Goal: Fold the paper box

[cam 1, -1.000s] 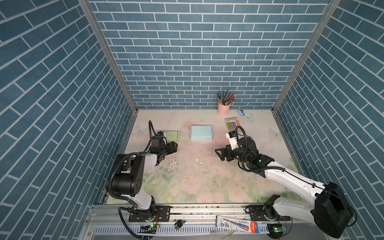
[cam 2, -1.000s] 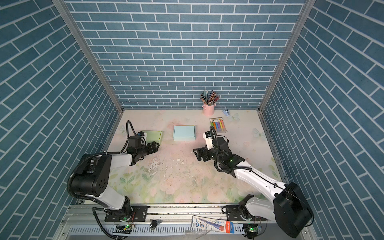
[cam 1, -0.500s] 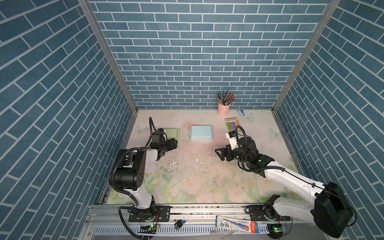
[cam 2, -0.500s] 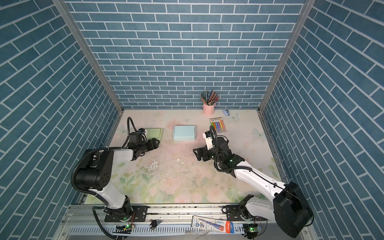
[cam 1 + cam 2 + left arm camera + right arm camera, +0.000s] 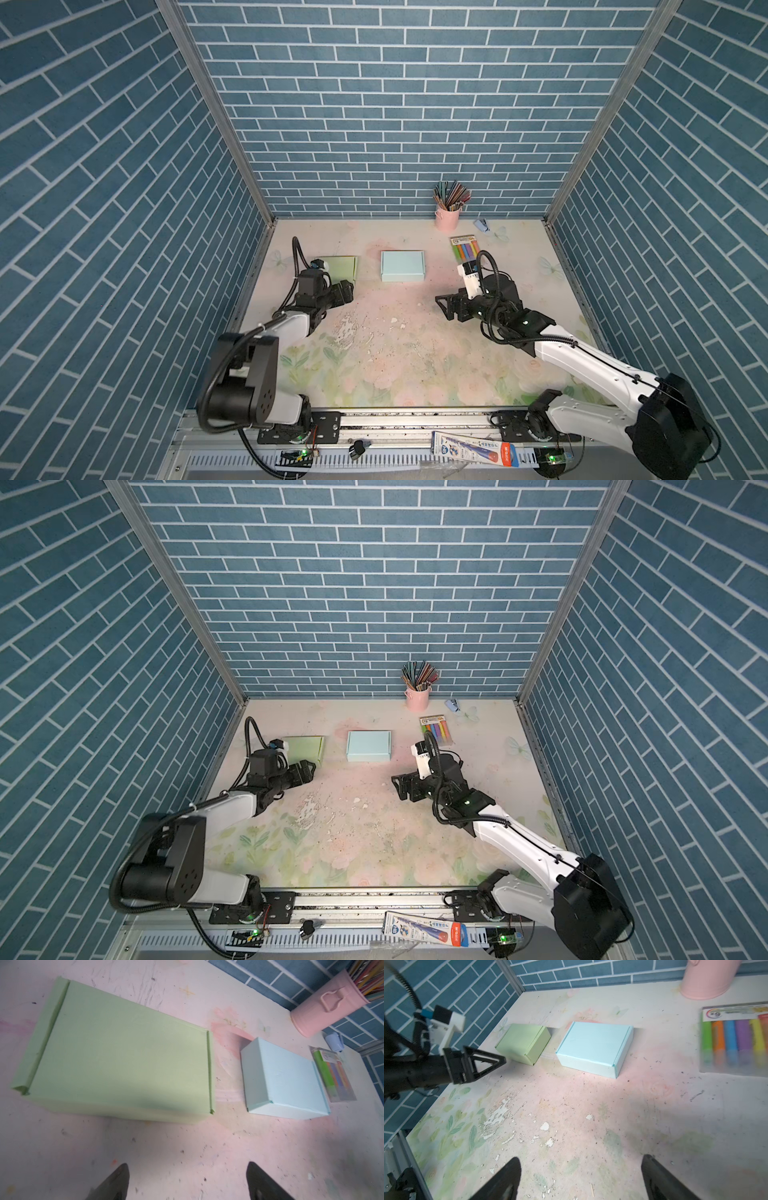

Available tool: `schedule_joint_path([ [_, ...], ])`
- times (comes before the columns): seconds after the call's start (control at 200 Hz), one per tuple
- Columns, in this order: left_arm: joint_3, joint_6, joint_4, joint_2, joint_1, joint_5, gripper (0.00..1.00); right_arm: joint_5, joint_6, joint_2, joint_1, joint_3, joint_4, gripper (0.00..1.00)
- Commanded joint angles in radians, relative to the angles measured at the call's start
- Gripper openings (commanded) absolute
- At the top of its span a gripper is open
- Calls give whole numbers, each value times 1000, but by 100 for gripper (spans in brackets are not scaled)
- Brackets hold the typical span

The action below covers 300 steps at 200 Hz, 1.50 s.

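Two closed paper boxes lie side by side at the back of the table. The green box [image 5: 340, 268] [image 5: 305, 748] [image 5: 120, 1059] [image 5: 523, 1045] is on the left, the light blue box [image 5: 402, 266] [image 5: 369, 746] [image 5: 284, 1078] [image 5: 593, 1047] in the middle. My left gripper [image 5: 347, 291] [image 5: 307, 769] [image 5: 187, 1164] is open and empty, just in front of the green box and not touching it. My right gripper [image 5: 442, 305] [image 5: 398, 785] [image 5: 581, 1157] is also open and empty, well above the table, in front and to the right of the blue box.
A pink cup of pencils [image 5: 448, 216] stands at the back wall, with a small blue item [image 5: 482, 224] beside it. A pack of coloured markers [image 5: 465, 249] [image 5: 735, 1043] lies behind my right arm. Brick-patterned walls close in three sides. The table surface [image 5: 374, 332] is chipped mid-way.
Both grippers have opened slightly wider. The left arm has shifted a little near the green box. The right arm has shifted slightly to the right, and the green box slightly back; the blue box is where it was.
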Motion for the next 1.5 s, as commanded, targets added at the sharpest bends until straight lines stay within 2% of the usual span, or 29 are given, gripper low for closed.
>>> schedule_joint_path([
  [0.0,-43,-14,-109,-130,-85,-115,89,-17,-45,-56,-85,-31,-60,98],
  [0.11,-35,-6,-219,-243,-161,-248,89,-46,-69,-121,-171,-61,-85,98],
  [0.17,-47,-17,-246,-309,-167,-334,89,-40,-78,-157,-222,-80,-92,98],
  [0.22,-69,-22,-249,-366,-165,-407,89,-19,-74,-185,-267,-99,-83,98],
  [0.27,-81,-12,-245,-413,-155,-434,89,13,-49,-214,-306,-138,-48,98],
  [0.385,-89,-13,-228,-466,-133,-515,89,-16,22,-256,-405,-221,62,98],
  [0.49,-148,-15,-145,-494,-125,-629,89,87,59,-282,-438,-253,81,98],
  [0.565,-210,-76,-92,-511,-80,-698,89,77,47,-329,-466,-297,144,97],
  [0.625,-255,-77,-39,-535,-31,-690,89,118,59,-379,-479,-323,163,98],
  [0.68,-283,-47,5,-561,6,-650,89,201,76,-431,-486,-340,154,98],
  [0.755,-314,6,77,-604,20,-642,89,296,65,-500,-489,-369,160,98],
  [0.835,-365,97,195,-648,19,-628,89,352,-6,-561,-490,-435,239,98],
  [0.905,-406,153,289,-655,19,-652,89,330,-65,-604,-498,-496,329,98],
  [0.985,-419,219,342,-607,19,-659,89,235,-179,-613,-505,-569,451,98],
  [1.08,-406,264,374,-503,19,-638,89,255,-206,-552,-506,-567,461,98],
  [1.19,-434,257,477,-402,21,-606,89,291,-256,-459,-506,-559,518,99],
  [1.21,-423,257,454,-393,20,-604,89,301,-261,-442,-506,-562,534,98],
  [1.34,-389,278,477,-322,24,-596,89,384,-245,-307,-509,-596,663,98],
  [1.495,-338,318,533,-209,29,-574,89,386,-243,-165,-510,-583,752,99],
])
